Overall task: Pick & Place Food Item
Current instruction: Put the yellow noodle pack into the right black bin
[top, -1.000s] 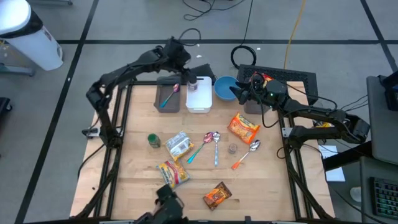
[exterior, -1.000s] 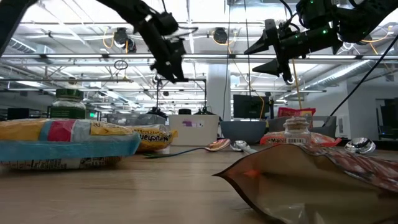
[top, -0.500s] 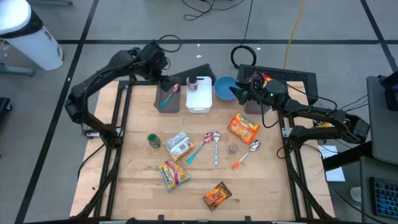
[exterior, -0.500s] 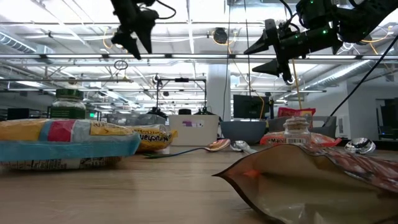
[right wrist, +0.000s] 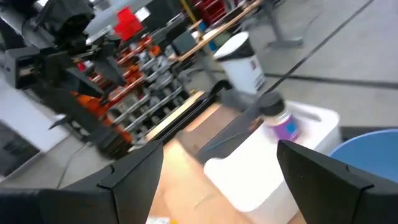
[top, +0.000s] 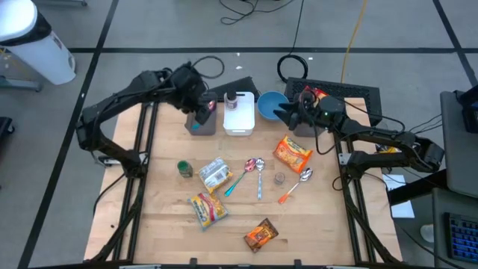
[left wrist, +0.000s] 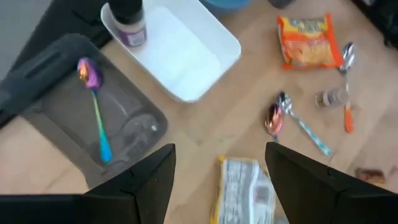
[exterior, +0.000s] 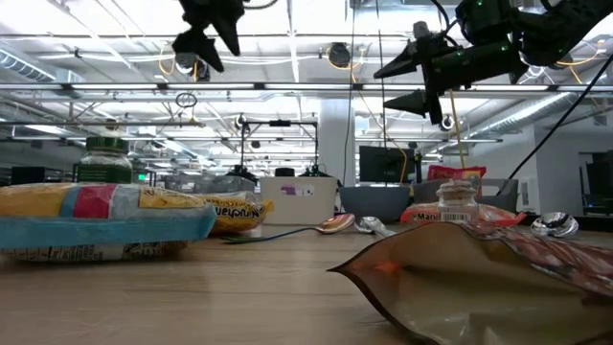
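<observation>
Table contents, high view: a grey tray (top: 203, 122) at the far left holds a spoon with a teal handle (top: 202, 116). Just beside it stands a white bin (top: 238, 119) with a purple-labelled jar (top: 231, 99) in its far corner, then a blue bowl (top: 269, 104). Mid-table lie an orange food packet (top: 292, 152), a grey-white food packet (top: 214, 174), two spoons (top: 252, 173) side by side, a small clear jar (top: 279, 178) and an orange-handled spoon (top: 296, 183). A green-lidded jar (top: 184, 169) stands near the left edge. Nearer the front lie a yellow packet (top: 208, 208) and a dark brown packet (top: 261, 235).

The left gripper (top: 200, 104) hangs above the grey tray, fingers spread, holding nothing; the wrist view shows the gap between its fingers (left wrist: 140, 186) bare.

The right gripper (top: 282, 112) hovers over the blue bowl's right rim, fingers wide apart, empty, touching nothing. A red food packet at the back right is partly hidden by the right gripper; the others lie flat on the table.
</observation>
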### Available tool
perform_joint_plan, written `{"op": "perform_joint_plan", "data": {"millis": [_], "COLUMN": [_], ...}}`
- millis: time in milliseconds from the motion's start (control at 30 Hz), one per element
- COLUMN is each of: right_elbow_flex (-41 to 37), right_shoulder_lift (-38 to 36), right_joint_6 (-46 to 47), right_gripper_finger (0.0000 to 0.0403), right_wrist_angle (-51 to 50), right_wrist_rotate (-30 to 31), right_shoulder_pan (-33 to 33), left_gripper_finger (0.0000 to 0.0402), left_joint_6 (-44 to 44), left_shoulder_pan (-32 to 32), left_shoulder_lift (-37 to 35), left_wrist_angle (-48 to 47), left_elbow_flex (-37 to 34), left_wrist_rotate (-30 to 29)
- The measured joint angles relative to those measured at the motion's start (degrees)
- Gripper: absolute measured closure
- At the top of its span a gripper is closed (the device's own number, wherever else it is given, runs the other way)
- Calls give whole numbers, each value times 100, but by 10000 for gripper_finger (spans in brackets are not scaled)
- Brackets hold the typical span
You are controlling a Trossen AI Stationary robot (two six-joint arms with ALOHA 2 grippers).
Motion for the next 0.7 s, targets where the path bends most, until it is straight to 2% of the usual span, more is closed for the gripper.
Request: {"op": "perform_joint_plan", "data": {"millis": [167,300,500,700], "right_elbow_flex": [-7,-7,-7,-7], "right_shoulder_lift": [0,0,0,0], "right_joint_6": [80,122,487,810], "right_gripper_finger": [94,94,94,94], "right_wrist_angle": [-280,-290,-294,-298], "right_wrist_rotate": [-22,15,771,1391], "right_shoulder_pan": [0,0,179,678], "left_gripper_finger": [153,157,158,158], "left_joint_6": [-314,-701,-1789,-2773], "left_shoulder_pan": [-686,-1344,-2364,-3418], "left_shoulder_lift": [-537,-1188,-2596,-3839], "left_wrist_angle": [-132,-9,369,1424], "left_elbow_flex": [-45,-431,-1762,-3323], "left_wrist_rotate": [-926,-1373,-1752,-1836]}}
